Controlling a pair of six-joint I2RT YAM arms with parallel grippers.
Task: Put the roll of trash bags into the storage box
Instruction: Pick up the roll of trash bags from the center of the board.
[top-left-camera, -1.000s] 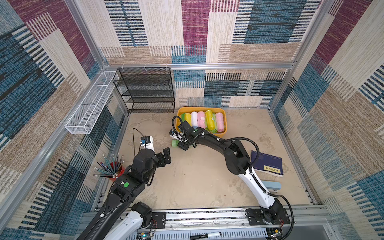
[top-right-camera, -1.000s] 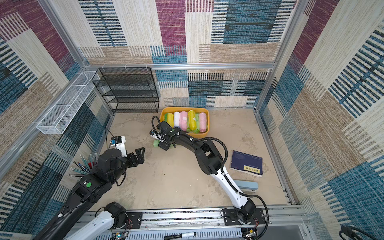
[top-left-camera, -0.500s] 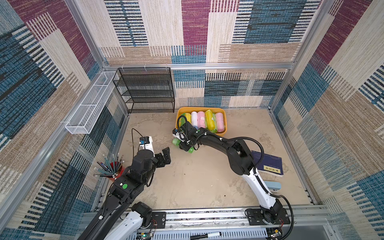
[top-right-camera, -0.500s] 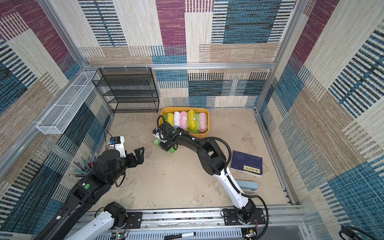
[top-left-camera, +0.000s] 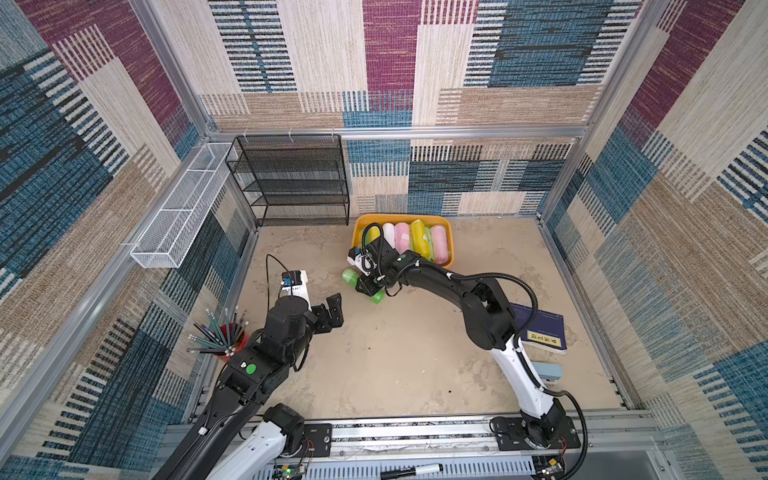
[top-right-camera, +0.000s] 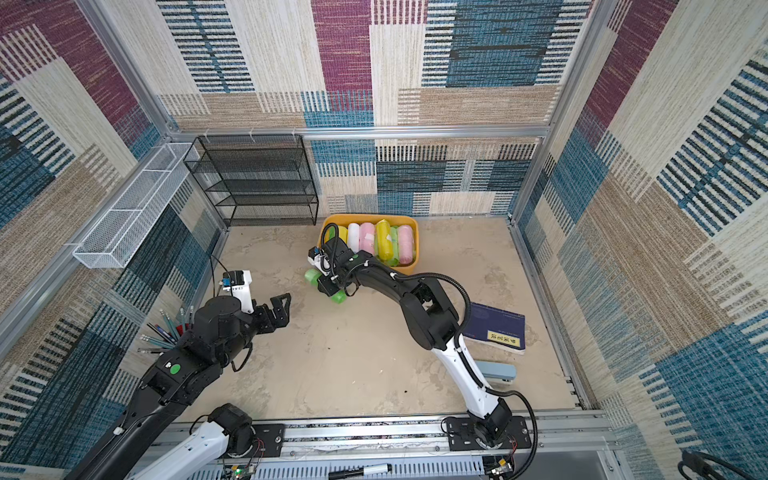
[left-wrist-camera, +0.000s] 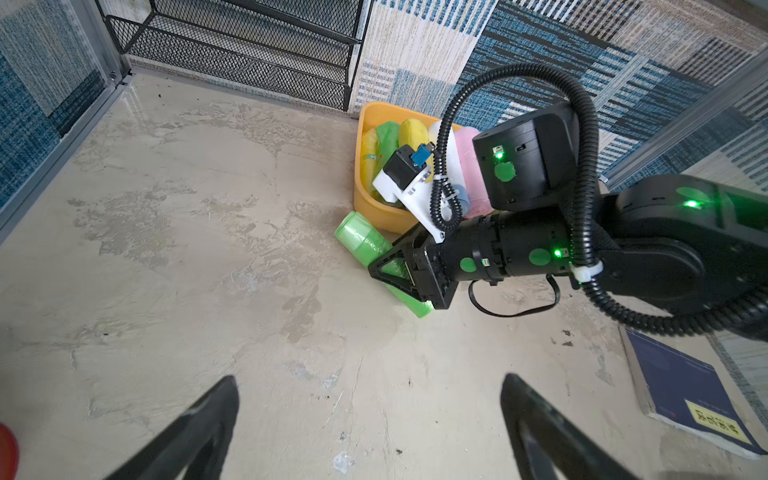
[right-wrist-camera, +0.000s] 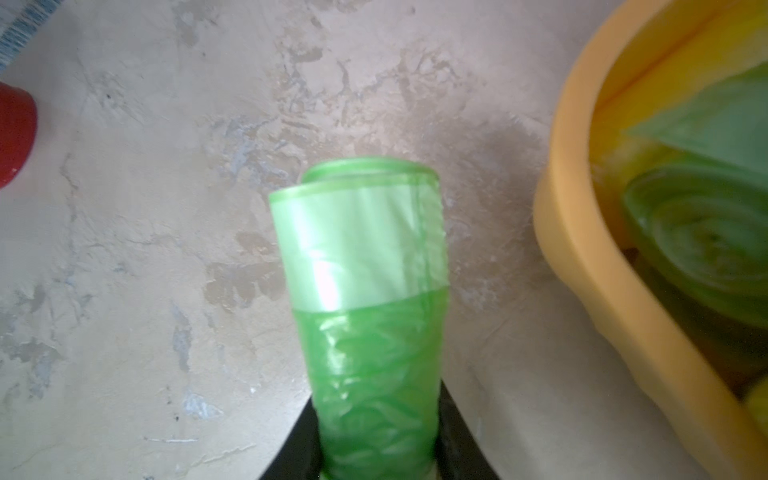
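On the scuffed beige tabletop (top-left-camera: 395, 365), past the left gripper (top-left-camera: 330, 309) held wide apart and empty, the right gripper (top-left-camera: 370, 286) has just been clamped on the green roll of trash bags (top-left-camera: 350, 276), already lifted a little, so only a short carry is left into the storage box (top-left-camera: 399, 217) just beyond, already crowded by about 6 rolls (top-left-camera: 419, 241).
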